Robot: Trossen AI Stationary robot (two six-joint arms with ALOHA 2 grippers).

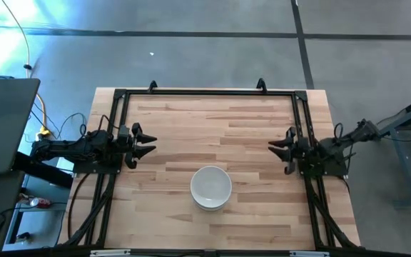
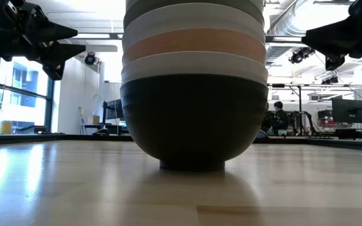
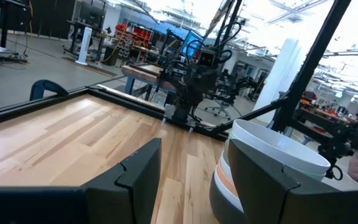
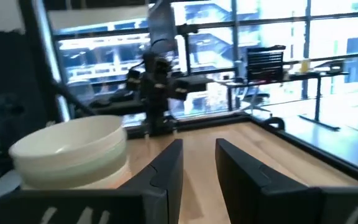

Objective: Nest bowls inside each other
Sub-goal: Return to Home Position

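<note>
The bowls stand nested in one stack [image 1: 211, 188] near the table's near edge, at its middle. A white bowl is on top. In the low view the stack [image 2: 193, 88] shows a black bowl at the bottom resting on its foot, then white, peach-orange, white and grey-green rims above. The stack also shows in the left wrist view [image 3: 272, 162] and the right wrist view [image 4: 73, 152]. My left gripper [image 1: 147, 142] hovers open at the table's left side. My right gripper [image 1: 277, 148] hovers mostly shut at the right side. Neither touches the stack.
A black metal frame [image 1: 205, 91] runs along the table's far, left and right edges. Bare wood lies between the grippers and beyond the stack. A laptop [image 1: 2, 125] sits off the table's left. A person [image 2: 279, 116] sits far off in the room behind.
</note>
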